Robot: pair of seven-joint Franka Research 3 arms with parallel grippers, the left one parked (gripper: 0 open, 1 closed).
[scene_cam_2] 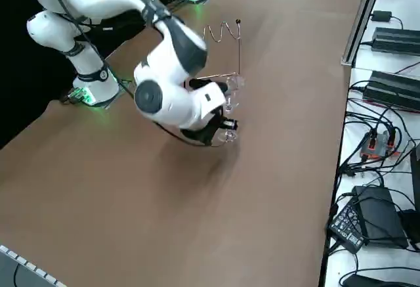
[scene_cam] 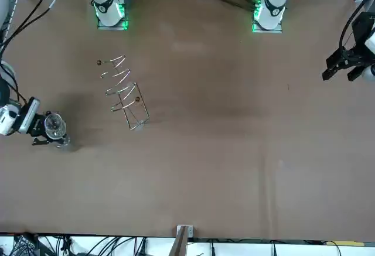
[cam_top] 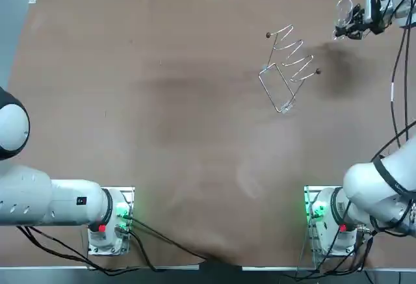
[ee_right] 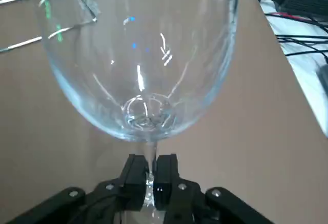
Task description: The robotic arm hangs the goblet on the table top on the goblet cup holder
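Table: brown top, fills nearly the whole top view. A white strip with cables runs along its upper edge.

Right arm: white. In the right side view it reaches from the upper left toward the middle of the frame. In the top view its wrist sits in the upper right corner.

Rack: thin wire with a zigzag top rail and two dark ball tips. It stands on the table in the upper right part of the top view, and left of centre in the front view. Nothing hangs on it.

Goblet: clear glass, in the upper right corner of the top view, to the right of the rack and well apart from it. In the front view it is at the left edge, below and left of the rack. In the wrist view the bowl fills the upper frame and points away from the fingers. A corner of the rack shows at the upper left there.

Right gripper: black fingers clenched on the goblet's stem just under the bowl. The goblet is carried by the stem.
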